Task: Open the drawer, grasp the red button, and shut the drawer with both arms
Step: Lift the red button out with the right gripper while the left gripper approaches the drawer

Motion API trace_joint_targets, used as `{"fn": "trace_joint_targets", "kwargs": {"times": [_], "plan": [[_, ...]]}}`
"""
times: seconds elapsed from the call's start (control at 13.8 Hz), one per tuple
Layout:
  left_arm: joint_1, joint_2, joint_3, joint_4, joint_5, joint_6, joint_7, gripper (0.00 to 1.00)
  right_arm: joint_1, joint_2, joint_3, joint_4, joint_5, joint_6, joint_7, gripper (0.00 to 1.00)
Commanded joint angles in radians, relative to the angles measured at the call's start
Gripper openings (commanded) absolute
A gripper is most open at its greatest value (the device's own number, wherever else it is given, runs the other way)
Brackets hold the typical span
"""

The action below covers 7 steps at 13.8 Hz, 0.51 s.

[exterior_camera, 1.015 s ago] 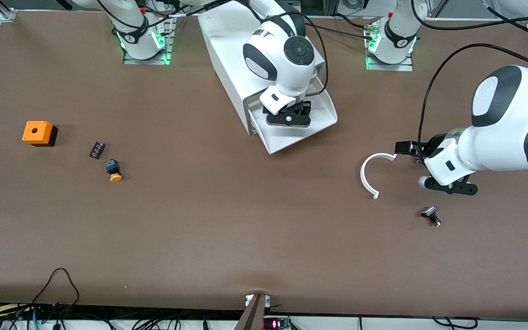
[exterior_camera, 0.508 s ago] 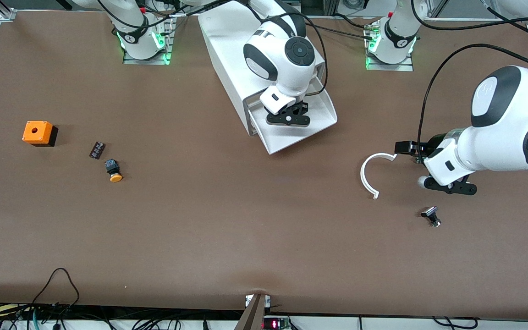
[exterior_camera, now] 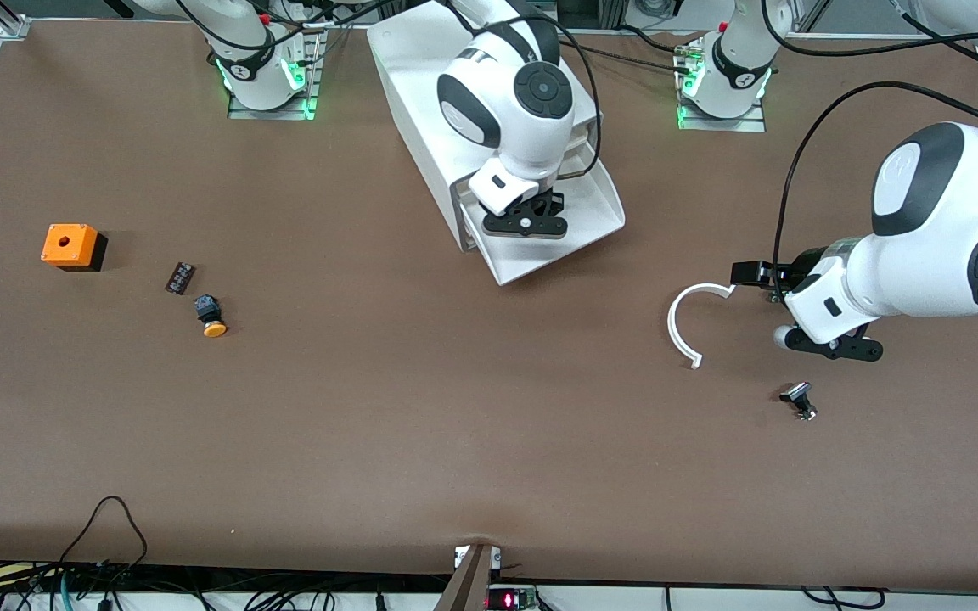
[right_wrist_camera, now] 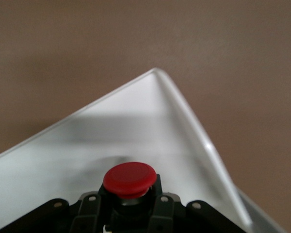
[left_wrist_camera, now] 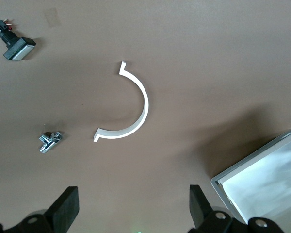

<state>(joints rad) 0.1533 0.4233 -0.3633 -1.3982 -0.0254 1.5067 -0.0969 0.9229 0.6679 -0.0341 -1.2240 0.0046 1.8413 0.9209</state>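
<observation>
The white cabinet (exterior_camera: 421, 110) stands between the two bases. Its lowest drawer (exterior_camera: 565, 246) is pulled out toward the front camera. My right gripper (exterior_camera: 525, 222) hangs over the open drawer, shut on the red-capped button (right_wrist_camera: 129, 179). The drawer's white floor and sloped lip (right_wrist_camera: 194, 126) lie below the button in the right wrist view. The button is hidden by the hand in the front view. My left gripper (exterior_camera: 829, 346) is open and empty over bare table toward the left arm's end; its fingertips (left_wrist_camera: 68, 206) show wide apart.
A white C-shaped clip (exterior_camera: 686, 322) and a small black part (exterior_camera: 799, 399) lie near the left gripper. A small metal clip (left_wrist_camera: 49, 141) shows in the left wrist view. An orange box (exterior_camera: 70, 246), a dark chip (exterior_camera: 179, 277) and an orange-capped button (exterior_camera: 210, 316) lie toward the right arm's end.
My right arm has risen and shifted slightly toward the cabinet with the button in its gripper. The left arm has not moved.
</observation>
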Motion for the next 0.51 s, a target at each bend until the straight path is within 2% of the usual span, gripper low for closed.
{"fn": "trace_joint_targets", "kwargs": {"times": [0.0,0.29,0.44], "plan": [[-0.008,-0.011,-0.005,-0.015,0.016,0.042,-0.047,1.00,-0.077,-0.039,0.019,0.072,0.009,-0.100,-0.082,0.00],[-0.083,0.029,-0.006,-0.034,0.027,0.134,-0.286,1.00,-0.231,-0.154,0.008,0.071,0.106,-0.201,-0.348,0.00],[-0.122,0.029,-0.006,-0.088,0.028,0.219,-0.396,1.00,-0.336,-0.183,0.007,0.066,0.110,-0.282,-0.507,0.00]]}}
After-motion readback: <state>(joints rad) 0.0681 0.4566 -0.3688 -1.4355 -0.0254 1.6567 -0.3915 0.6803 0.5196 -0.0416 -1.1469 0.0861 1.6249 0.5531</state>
